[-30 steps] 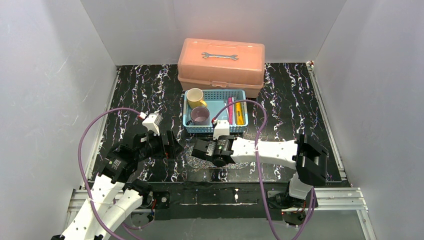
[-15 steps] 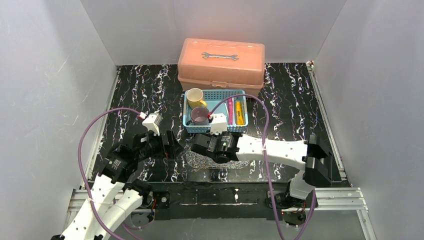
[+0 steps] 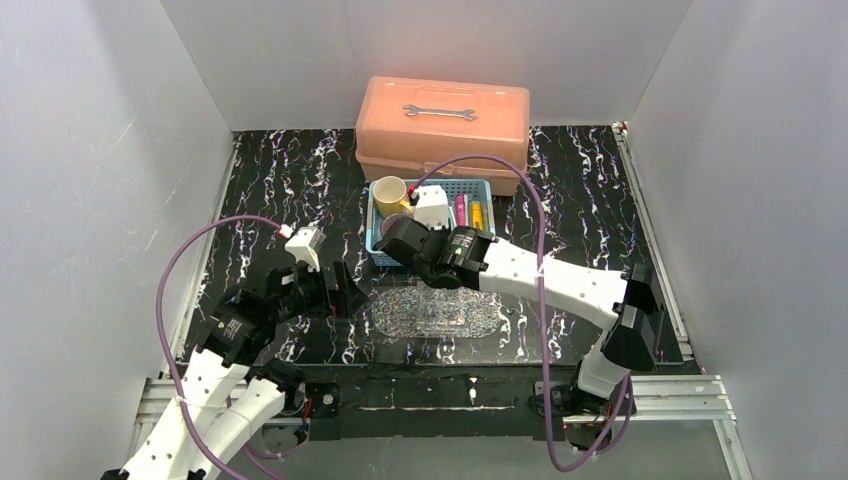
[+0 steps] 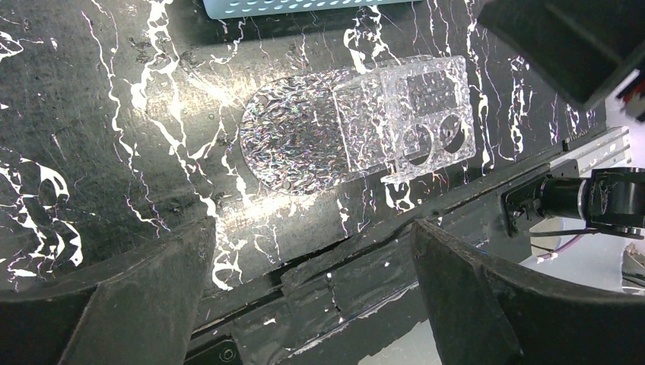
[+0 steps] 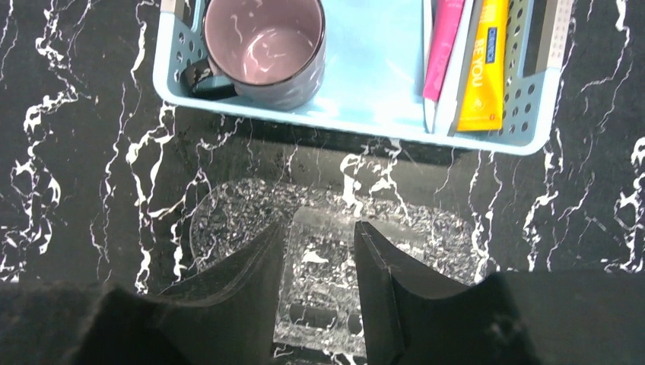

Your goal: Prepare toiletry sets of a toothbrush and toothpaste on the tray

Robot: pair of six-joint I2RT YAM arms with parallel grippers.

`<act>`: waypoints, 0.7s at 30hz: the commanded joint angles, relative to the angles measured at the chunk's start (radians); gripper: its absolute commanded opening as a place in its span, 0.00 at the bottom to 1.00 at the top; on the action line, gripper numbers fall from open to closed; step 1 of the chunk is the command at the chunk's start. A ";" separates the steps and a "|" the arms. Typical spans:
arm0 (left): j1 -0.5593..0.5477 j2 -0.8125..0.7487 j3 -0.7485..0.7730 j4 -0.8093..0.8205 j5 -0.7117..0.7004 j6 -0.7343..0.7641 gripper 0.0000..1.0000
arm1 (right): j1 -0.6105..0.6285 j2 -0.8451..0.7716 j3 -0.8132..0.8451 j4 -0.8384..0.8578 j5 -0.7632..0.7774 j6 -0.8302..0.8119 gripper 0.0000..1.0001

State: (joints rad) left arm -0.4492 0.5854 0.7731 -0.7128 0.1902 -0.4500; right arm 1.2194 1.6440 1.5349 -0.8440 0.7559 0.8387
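The clear glittery tray [image 3: 435,312] lies flat on the black marbled table, in front of the basket. It also shows in the left wrist view [image 4: 357,125] and the right wrist view [image 5: 228,220]. The magenta tube [image 5: 443,46], the yellow tube [image 5: 487,68] and a thin pale toothbrush [image 5: 432,114] lie in the light-blue basket [image 5: 365,114] beside the purple mug [image 5: 262,46]. The yellow mug [image 3: 390,192] stands in the basket's back left corner. My right gripper [image 5: 319,226] is open and empty, above the tray's far edge near the basket front. My left gripper [image 4: 312,228] is open and empty, left of the tray.
A salmon-pink toolbox [image 3: 442,120] with a wrench [image 3: 440,111] on its lid stands behind the basket. White walls close in the left, right and back. The table's near edge and metal rail [image 3: 470,385] run just in front of the tray.
My right gripper has lifted off the tray and moved back toward the basket, now partly hiding the purple mug in the top view. The tray now lies uncovered. The left arm has not moved.
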 commanded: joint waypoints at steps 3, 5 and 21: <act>-0.008 -0.004 -0.001 -0.017 -0.011 -0.001 0.99 | -0.104 0.041 0.077 0.103 -0.105 -0.194 0.50; -0.008 0.000 -0.001 -0.017 -0.011 0.000 0.99 | -0.143 0.053 0.079 0.129 -0.164 -0.252 0.50; -0.008 0.026 0.002 -0.017 -0.007 0.005 0.99 | -0.307 0.241 0.165 0.212 -0.372 -0.447 0.54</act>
State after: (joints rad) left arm -0.4538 0.6102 0.7731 -0.7128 0.1902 -0.4496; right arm 0.9508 1.8729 1.6363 -0.6899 0.4408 0.4370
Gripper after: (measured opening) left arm 0.993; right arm 0.535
